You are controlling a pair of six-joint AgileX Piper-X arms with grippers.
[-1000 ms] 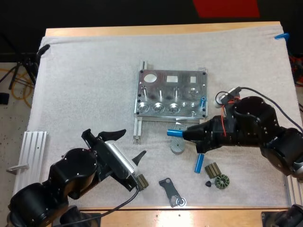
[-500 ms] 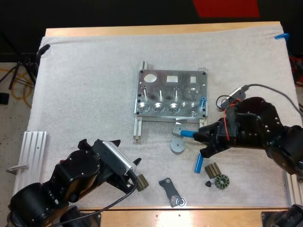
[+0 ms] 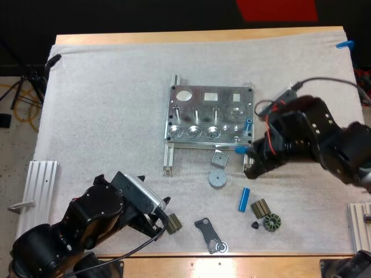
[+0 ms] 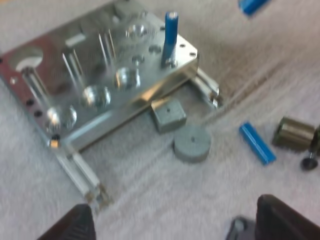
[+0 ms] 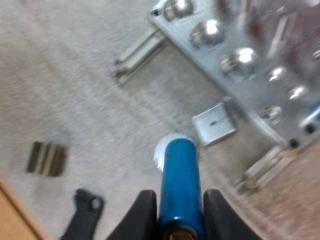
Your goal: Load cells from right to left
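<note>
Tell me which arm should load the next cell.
Right. The right gripper is shut on a blue cylinder close to the fixture, near the standing cell. The left gripper is open, empty, and farther from the fixture.

A grey disc (image 3: 218,179) lay on the white mat (image 3: 104,104), a grey square block (image 3: 219,158) just beyond it. Nearer sat a black bracket (image 3: 207,231); to its right were an olive ribbed block (image 3: 260,207) and a toothed wheel (image 3: 271,222). An aluminium rail (image 3: 42,182) lay at the near left.

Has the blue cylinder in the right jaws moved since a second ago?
Yes. The blue cylinder, held in the right jaws, went right from the small square block toward the metal fixture's near right corner.
</note>
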